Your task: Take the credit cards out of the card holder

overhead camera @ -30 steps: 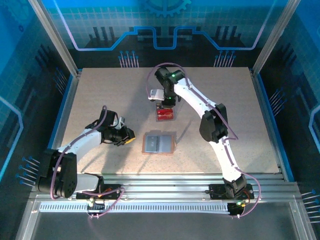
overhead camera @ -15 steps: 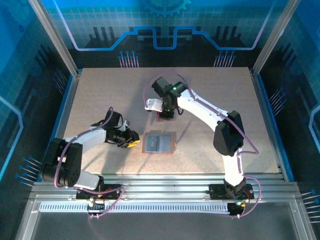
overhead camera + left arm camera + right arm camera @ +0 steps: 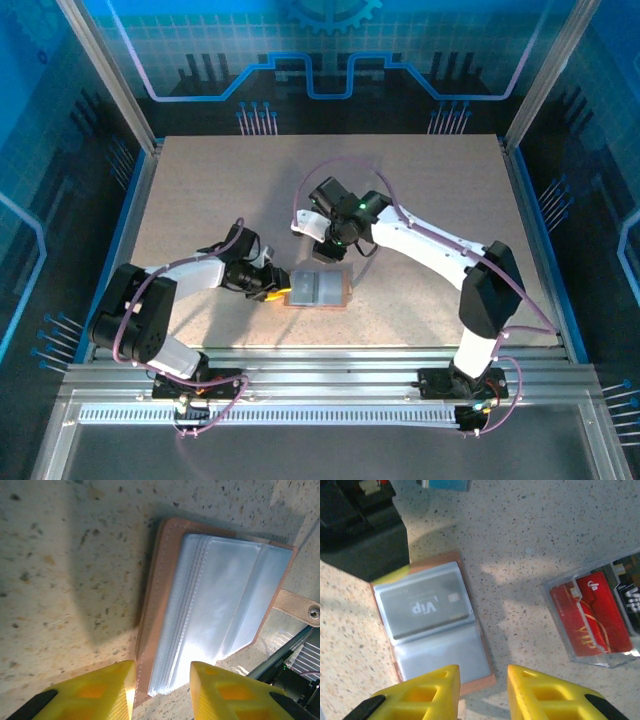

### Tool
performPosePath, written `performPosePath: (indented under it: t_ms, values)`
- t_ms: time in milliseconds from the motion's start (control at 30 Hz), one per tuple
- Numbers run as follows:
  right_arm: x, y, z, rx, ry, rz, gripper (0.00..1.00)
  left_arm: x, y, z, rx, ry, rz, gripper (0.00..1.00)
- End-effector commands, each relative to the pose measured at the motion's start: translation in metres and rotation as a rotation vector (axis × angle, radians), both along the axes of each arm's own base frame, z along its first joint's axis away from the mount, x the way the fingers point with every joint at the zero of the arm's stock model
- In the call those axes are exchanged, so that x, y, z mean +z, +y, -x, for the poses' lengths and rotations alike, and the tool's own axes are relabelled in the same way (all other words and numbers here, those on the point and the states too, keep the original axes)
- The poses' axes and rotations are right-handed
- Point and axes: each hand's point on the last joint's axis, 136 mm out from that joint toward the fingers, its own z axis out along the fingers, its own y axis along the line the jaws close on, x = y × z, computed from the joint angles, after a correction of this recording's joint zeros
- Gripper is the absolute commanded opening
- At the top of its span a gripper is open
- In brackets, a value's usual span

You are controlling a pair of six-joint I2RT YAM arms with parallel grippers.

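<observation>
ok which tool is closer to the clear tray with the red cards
Right. The right tool is near the card holder's far edge, the clear tray close beside it. The left tool is at the card holder's left edge, farther from the tray.

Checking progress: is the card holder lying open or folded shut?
Open: the card holder lies spread flat, clear sleeves up, a grey Vip card in one.

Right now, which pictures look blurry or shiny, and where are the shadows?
Left wrist view: the left claw is fuzzy up close, the wallet sleeves shine pale, a dark shadow lies beside it. Right wrist view: the right claw is blurred too, the tray sharp. Top view: arm shadows fall across the table.
</observation>
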Motion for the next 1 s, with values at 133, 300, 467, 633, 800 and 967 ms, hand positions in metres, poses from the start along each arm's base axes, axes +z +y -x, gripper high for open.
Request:
performPosePath:
  t_ms: [133,300,467,633,800,967]
  values:
    - [0.011,0.014,0.013,-0.179,0.078,-0.211,0.33,-0.002,-0.011,0.011,-0.007,0.029,0.035,0.34]
    - [0.007,0.018,0.014,-0.322,0.149,-0.306,0.33,0.008,-0.010,0.007,0.006,-0.002,0.030,0.34]
    - [0.001,0.033,0.023,-0.402,0.243,-0.414,0.32,0.024,-0.008,-0.001,0.014,-0.050,0.015,0.34]
    - [-0.009,0.044,0.029,-0.471,0.320,-0.475,0.31,0.031,-0.005,-0.010,0.029,-0.072,0.014,0.34]
    - [-0.020,0.050,0.032,-0.552,0.407,-0.488,0.29,0.037,0.001,-0.018,0.049,-0.088,0.019,0.33]
    - [-0.036,0.051,0.036,-0.640,0.494,-0.464,0.28,0.035,0.004,-0.019,0.056,-0.082,0.033,0.32]
